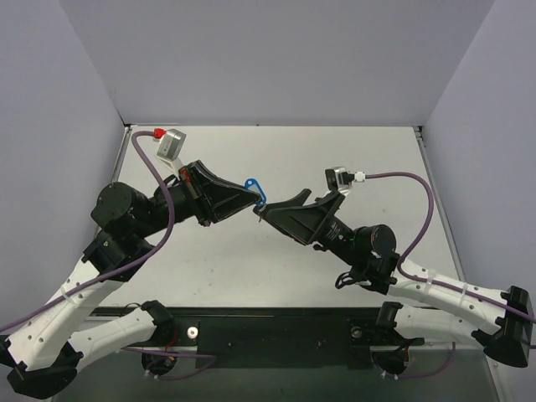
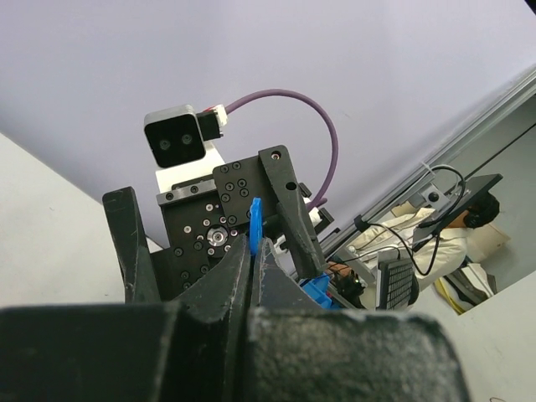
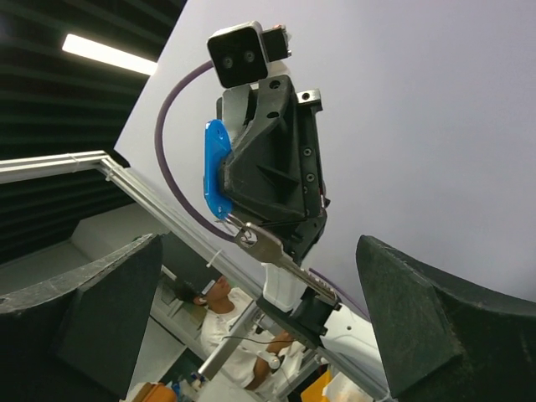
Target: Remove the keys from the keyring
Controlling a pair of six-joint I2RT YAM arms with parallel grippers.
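Top external view: left gripper [image 1: 249, 199] clamps the blue keyring tag [image 1: 255, 190]; right gripper [image 1: 270, 209] gapes just beside; silver key [image 3: 268, 248] dangles beneath.

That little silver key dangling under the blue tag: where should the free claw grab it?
Grip the key by its blade, the free end hanging down and away from the blue keyring. The left gripper pinches the keyring itself and crowds the key's head. So the open right gripper would probably do best coming from the hanging end, closing on the blade's flat faces.
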